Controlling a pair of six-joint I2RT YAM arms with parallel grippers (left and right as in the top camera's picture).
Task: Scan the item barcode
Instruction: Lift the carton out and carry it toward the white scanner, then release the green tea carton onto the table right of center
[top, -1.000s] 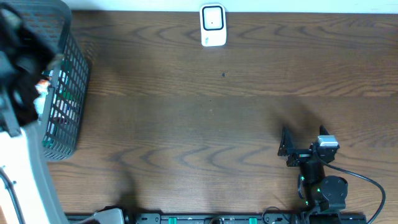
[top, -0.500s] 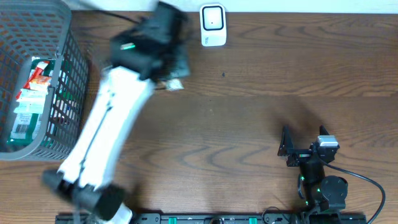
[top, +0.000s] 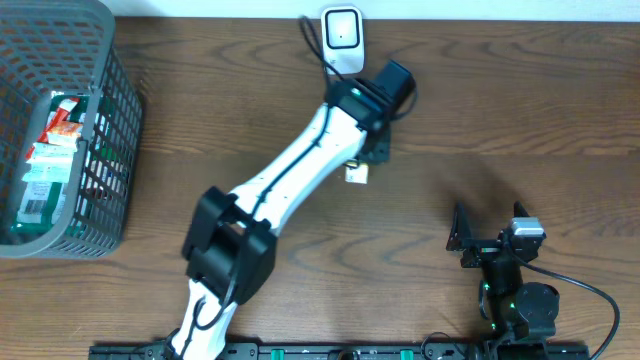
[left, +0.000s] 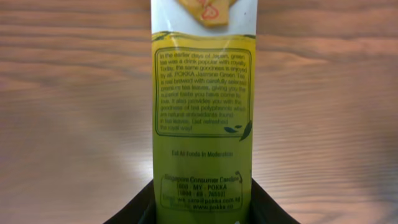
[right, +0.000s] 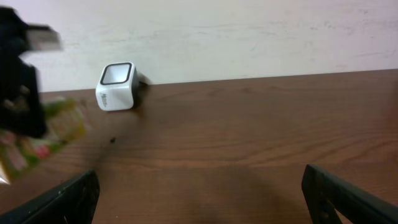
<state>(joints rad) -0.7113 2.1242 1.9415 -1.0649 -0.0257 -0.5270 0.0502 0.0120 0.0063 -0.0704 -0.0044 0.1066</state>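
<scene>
The item (left: 202, 93) is a green and yellow Pokka tea pack, and my left gripper (left: 202, 202) is shut on its lower end. The face toward the left wrist camera shows only text; the barcode is not visible. From overhead, the left gripper (top: 366, 155) hangs just below and right of the white scanner (top: 342, 40), with a corner of the item (top: 357, 173) poking out under it. The right wrist view has the scanner (right: 117, 87) at the back left and the blurred item (right: 43, 134) at the far left. My right gripper (top: 490, 232) rests open at the front right.
A grey wire basket (top: 110, 130) with several other packs stands at the far left. The left arm (top: 290, 180) stretches diagonally across the table's middle. The left arm's cable (top: 312, 35) trails beside the scanner at the back edge.
The left arm has swung from over the basket rightward across the table, carrying the item to just below the scanner. The right arm has not moved.
</scene>
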